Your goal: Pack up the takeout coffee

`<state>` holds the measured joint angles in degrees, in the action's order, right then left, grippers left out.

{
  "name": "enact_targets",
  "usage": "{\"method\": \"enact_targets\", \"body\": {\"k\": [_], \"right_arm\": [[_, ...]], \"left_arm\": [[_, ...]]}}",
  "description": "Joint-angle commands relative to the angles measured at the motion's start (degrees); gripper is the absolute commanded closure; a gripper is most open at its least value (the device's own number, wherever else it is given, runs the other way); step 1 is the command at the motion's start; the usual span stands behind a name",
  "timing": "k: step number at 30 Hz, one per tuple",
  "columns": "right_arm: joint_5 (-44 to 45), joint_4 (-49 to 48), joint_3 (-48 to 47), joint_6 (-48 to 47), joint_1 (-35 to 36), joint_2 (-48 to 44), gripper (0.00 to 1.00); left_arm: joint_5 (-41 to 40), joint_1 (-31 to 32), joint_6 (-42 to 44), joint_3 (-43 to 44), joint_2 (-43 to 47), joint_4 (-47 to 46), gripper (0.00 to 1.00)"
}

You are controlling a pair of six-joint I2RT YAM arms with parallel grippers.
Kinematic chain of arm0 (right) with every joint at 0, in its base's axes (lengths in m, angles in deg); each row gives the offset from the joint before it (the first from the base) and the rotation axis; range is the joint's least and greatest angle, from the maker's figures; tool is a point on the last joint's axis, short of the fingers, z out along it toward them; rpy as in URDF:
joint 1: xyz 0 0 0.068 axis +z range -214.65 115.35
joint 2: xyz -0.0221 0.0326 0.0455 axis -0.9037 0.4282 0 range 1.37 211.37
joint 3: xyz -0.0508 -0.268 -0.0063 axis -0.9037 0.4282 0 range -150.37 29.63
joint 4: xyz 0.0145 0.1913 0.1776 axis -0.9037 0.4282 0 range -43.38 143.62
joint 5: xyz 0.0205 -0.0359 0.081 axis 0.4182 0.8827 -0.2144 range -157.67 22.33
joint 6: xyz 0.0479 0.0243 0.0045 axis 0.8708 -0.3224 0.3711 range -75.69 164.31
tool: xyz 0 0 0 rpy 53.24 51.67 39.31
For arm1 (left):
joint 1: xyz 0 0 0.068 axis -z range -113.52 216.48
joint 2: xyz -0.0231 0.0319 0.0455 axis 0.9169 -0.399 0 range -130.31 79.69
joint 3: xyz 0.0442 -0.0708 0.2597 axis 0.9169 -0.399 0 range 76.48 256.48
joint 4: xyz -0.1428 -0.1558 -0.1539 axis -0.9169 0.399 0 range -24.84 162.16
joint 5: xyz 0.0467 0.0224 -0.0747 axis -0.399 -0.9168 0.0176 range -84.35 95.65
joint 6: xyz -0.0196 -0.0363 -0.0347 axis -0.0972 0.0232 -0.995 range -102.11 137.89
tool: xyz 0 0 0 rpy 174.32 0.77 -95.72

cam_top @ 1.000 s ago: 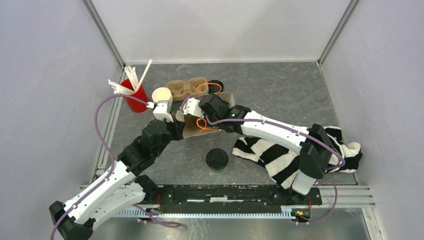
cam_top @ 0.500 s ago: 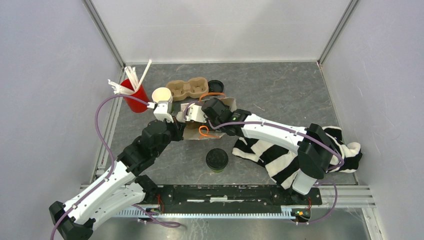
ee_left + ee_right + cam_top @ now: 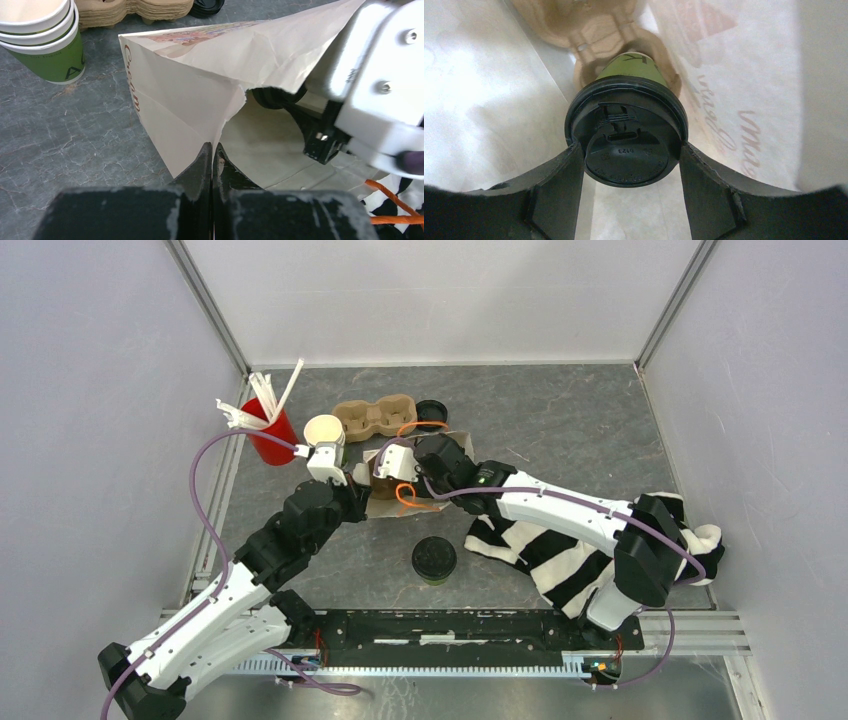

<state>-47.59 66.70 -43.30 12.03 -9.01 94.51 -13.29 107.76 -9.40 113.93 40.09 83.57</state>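
With left fingers (image 3: 200, 167) pinching the bag (image 3: 175, 100) open and right fingers (image 3: 556, 187) clamping the lidded cup (image 3: 626, 150) inside, lower it squarely into the carrier pocket (image 3: 586, 72), then release.

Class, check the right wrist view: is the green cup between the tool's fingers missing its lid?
No, a round black lid caps the green cup held by the right tool.

Counted two black-lidded green paper cups (image 3: 434, 559) (image 3: 626, 150), three stacked lidless green cups (image 3: 42, 45), one pale paper bag (image 3: 200, 95), one red plastic cup (image 3: 270, 438).
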Motion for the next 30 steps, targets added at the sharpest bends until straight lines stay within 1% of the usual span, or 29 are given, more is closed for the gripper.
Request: {"method": "enact_targets", "body": {"k": [1,7,13,17,22,25,30], "right_arm": [[1.3,-3.5,0.4,0.0,-0.5,-1.9,0.47],[0.6,-3.5,-0.7,0.2,-1.3,0.0,0.47],[-2.7,1.9,-4.2,-0.3,-1.4,3.4,0.48],[-4.3,4.4,-5.2,0.8,-1.5,3.1,0.48],[-2.2,5.3,-5.8,1.1,-1.6,4.2,0.48],[-1.3,5.7,-7.4,1.5,-1.6,6.5,0.48],[-2.0,6.5,-9.2,3.4,-1.8,8.5,0.47]], "left_arm": [[0.5,0.1,2.6,0.4,0.4,-0.1,0.98],[0.4,0.1,3.2,1.0,0.1,0.4,0.98],[0.0,0.1,3.9,1.3,0.3,0.6,0.98],[-0.1,0.1,3.9,1.2,-0.1,0.7,0.98],[-0.3,0.1,3.9,1.3,-0.3,0.5,0.98],[-0.2,0.1,4.1,1.8,-0.7,0.6,0.98],[-0.1,0.1,3.7,2.9,-1.1,1.8,0.98]]}}
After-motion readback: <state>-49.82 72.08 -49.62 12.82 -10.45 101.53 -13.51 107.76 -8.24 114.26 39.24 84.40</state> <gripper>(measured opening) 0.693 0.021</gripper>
